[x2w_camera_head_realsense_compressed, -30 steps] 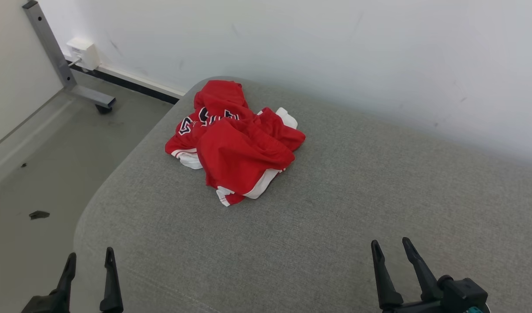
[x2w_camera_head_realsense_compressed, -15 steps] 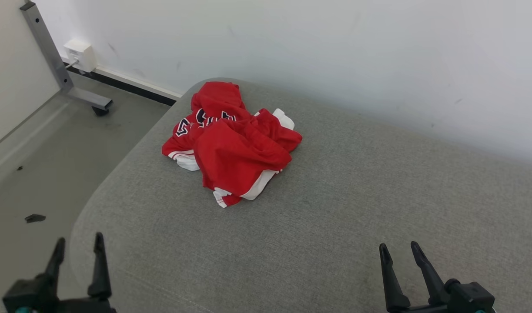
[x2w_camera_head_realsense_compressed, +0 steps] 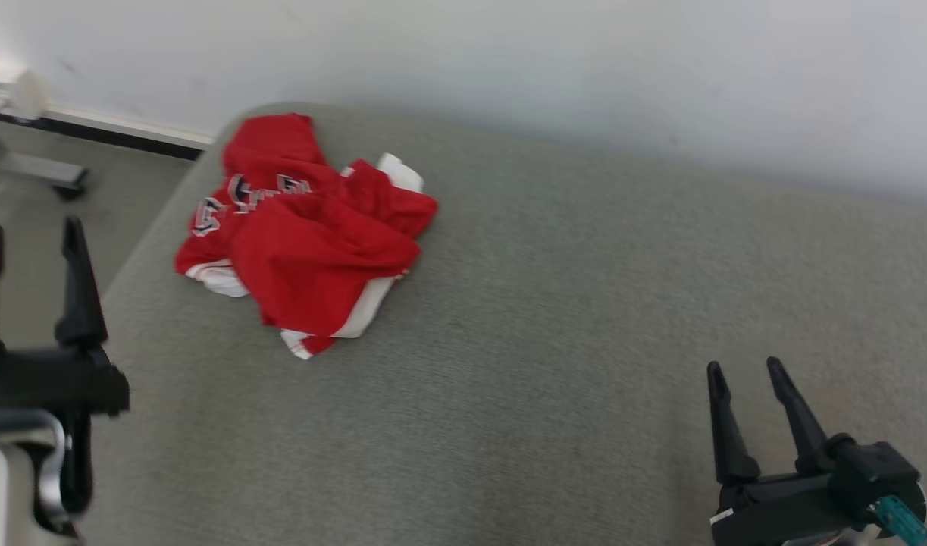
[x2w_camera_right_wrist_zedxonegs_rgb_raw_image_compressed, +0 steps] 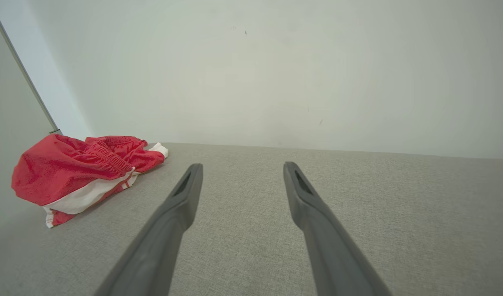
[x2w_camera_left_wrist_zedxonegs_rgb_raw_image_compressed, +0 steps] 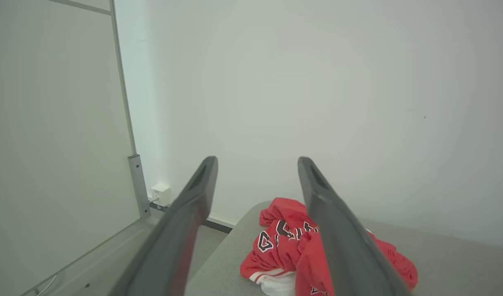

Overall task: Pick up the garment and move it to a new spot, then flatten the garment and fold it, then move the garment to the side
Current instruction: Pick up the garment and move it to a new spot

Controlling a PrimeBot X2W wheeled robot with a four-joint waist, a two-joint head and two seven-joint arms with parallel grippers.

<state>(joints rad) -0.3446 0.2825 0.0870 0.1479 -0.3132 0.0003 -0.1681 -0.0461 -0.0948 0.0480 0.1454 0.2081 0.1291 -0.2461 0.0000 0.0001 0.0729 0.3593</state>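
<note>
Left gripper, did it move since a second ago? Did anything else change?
Yes: the left gripper has lifted up, nearer the red garment, open and empty. The camera swung too, so the whole picture shifted. The garment lies in the same crumpled heap on the grey cushion; the right gripper stayed open, holding nothing.

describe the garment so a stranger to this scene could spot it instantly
Start at the wide grey fabric surface against the white wall. Near its far left corner lies the garment, a crumpled heap. It is bright red with white trim and black-and-white lettering.
</note>
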